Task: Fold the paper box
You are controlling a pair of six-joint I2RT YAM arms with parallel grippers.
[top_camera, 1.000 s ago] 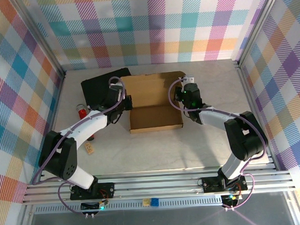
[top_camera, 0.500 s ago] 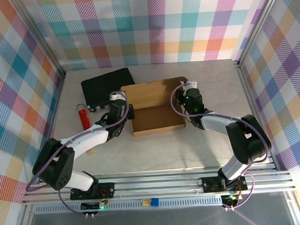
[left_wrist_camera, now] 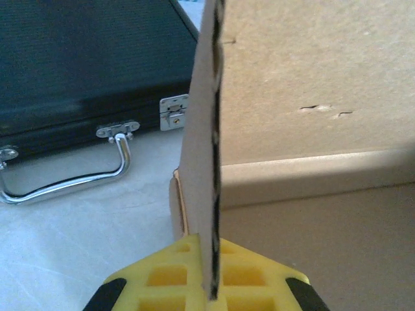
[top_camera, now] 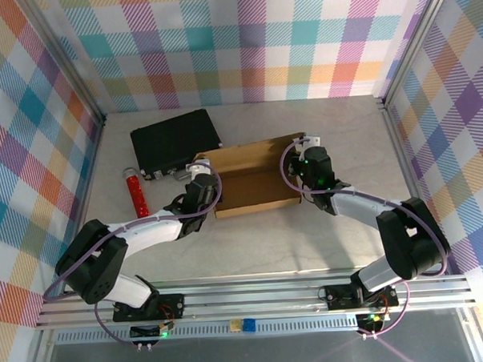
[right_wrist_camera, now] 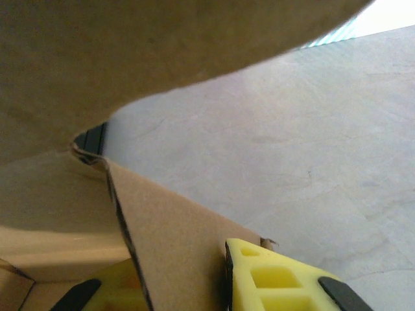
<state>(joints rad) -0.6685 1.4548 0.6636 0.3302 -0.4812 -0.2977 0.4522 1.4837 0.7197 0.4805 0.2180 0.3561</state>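
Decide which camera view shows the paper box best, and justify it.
Top external: the whole paper box shows. The left wrist view gives one wall edge-on plus inside panels; the right wrist view, a wall edge under an overhanging flap.

This is looking like a robotics lab test cell. A left arm point(top_camera: 139, 229) and a right arm point(top_camera: 363, 201) are sitting bolted to an aluminium rail point(top_camera: 254, 297) along the near edge of a pale counter point(top_camera: 252, 245), and plaid-printed panels point(top_camera: 243, 45) in metal framing point(top_camera: 70, 64) are walling the space in on three sides.
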